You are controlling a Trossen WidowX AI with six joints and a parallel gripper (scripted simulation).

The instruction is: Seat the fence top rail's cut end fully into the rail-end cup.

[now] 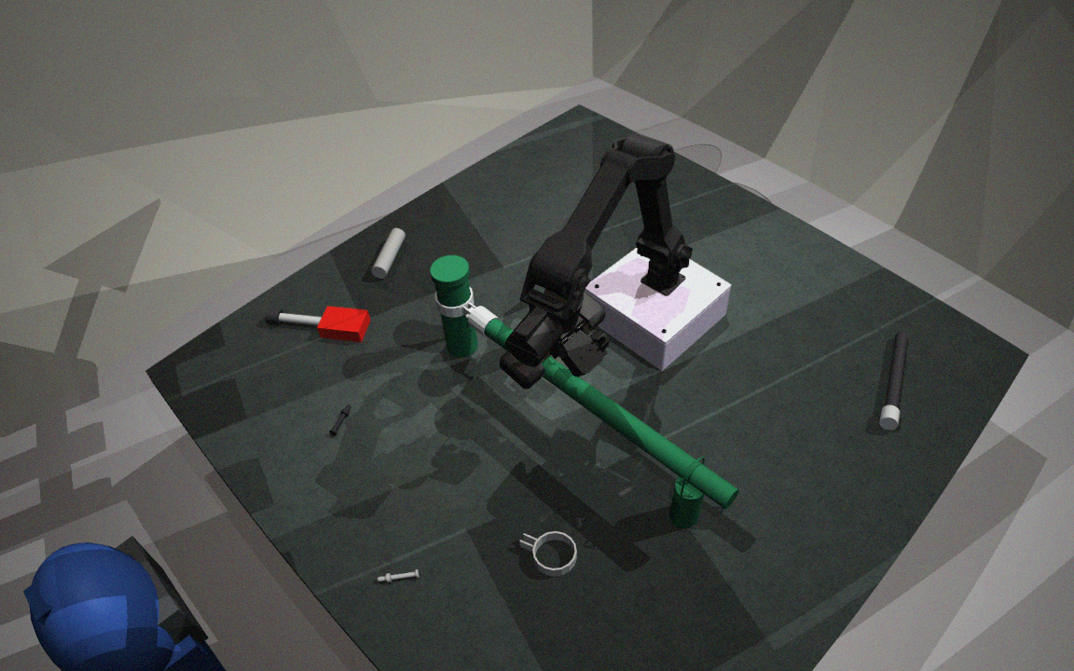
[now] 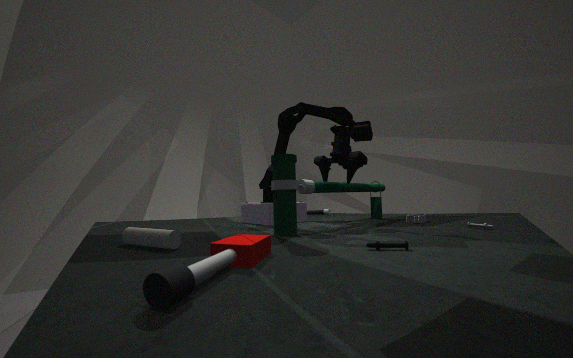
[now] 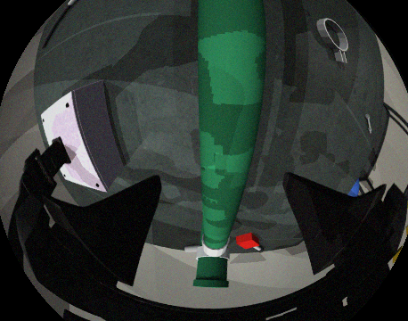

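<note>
The green top rail (image 1: 640, 431) (image 2: 359, 187) (image 3: 232, 67) runs through the wire loop above the short green post (image 1: 684, 507) (image 2: 375, 208). Its far end enters the pale end cup (image 1: 481, 318) (image 2: 306, 186) (image 3: 214, 251); the cut end is hidden inside, so its depth cannot be seen. The white brace band (image 1: 450, 309) (image 2: 283, 184) sits high on the big green post (image 1: 459, 336) (image 2: 284, 213) (image 3: 211, 268), a little below its cap. My gripper (image 2: 337, 181) (image 3: 224, 181) is open. Its fingers stand wide, one each side of the rail in the wrist view, tips near the rail's top edge in the exterior view.
A red-headed mallet (image 1: 344, 323) (image 2: 241, 249) and a white cylinder (image 1: 388, 253) (image 2: 150, 237) lie near the big post. A loose ring clamp (image 1: 555, 571) (image 2: 415, 218), a dark bolt (image 1: 339, 420) (image 2: 387, 245) and a pale bolt (image 1: 398, 576) lie on the dark mat.
</note>
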